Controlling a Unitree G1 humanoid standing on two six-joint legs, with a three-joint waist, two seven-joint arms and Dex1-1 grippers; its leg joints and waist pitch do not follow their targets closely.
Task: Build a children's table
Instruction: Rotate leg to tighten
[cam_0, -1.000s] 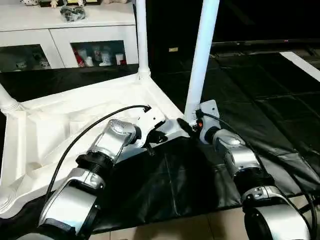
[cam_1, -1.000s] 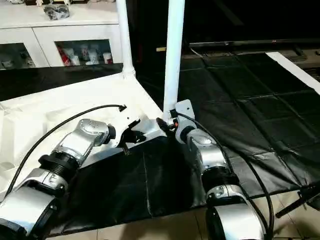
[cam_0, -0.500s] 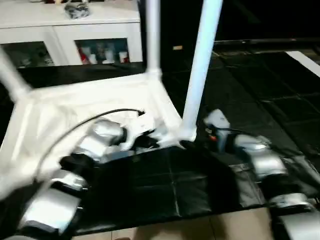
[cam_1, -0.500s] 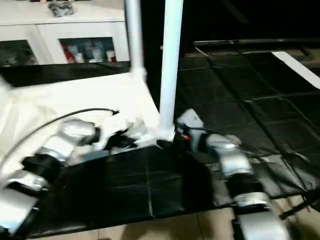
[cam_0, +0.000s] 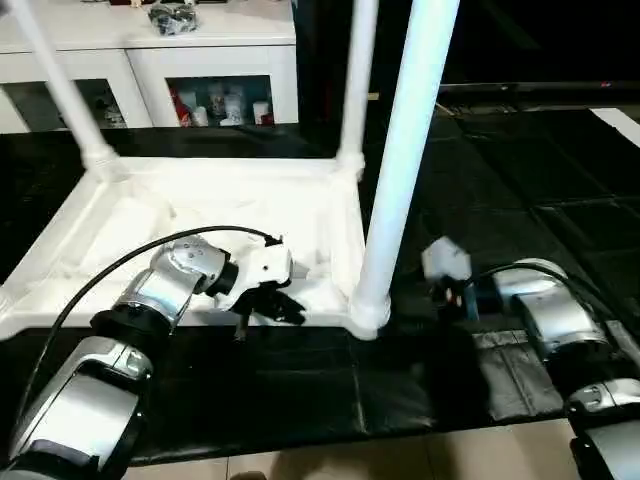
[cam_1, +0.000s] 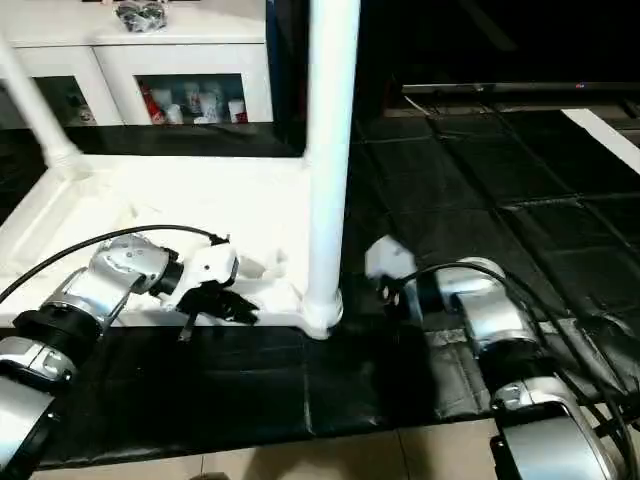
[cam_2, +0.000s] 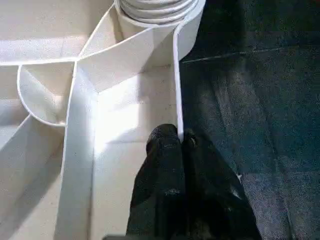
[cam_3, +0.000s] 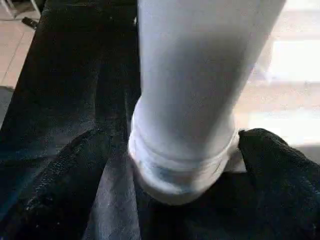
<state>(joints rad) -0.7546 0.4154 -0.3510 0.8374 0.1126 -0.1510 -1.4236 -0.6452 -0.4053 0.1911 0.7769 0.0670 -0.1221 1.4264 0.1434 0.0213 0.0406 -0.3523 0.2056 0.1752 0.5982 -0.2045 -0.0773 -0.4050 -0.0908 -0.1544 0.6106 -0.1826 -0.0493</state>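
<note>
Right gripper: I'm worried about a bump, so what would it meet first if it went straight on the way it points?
Most likely the base of the nearest table leg, dead ahead and seemingly close; exact depth is unclear.

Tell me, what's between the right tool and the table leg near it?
Nothing but black mat. In the left eye view the right tool sits just beside the near leg, with a strip of bare mat between them.

Right gripper (cam_0: 432, 290) now off the near leg (cam_0: 405, 160), apart beside its base; 1 s ago at its foot. Table top (cam_0: 200, 215) swung round, near edge now squarer to the robot.
</note>
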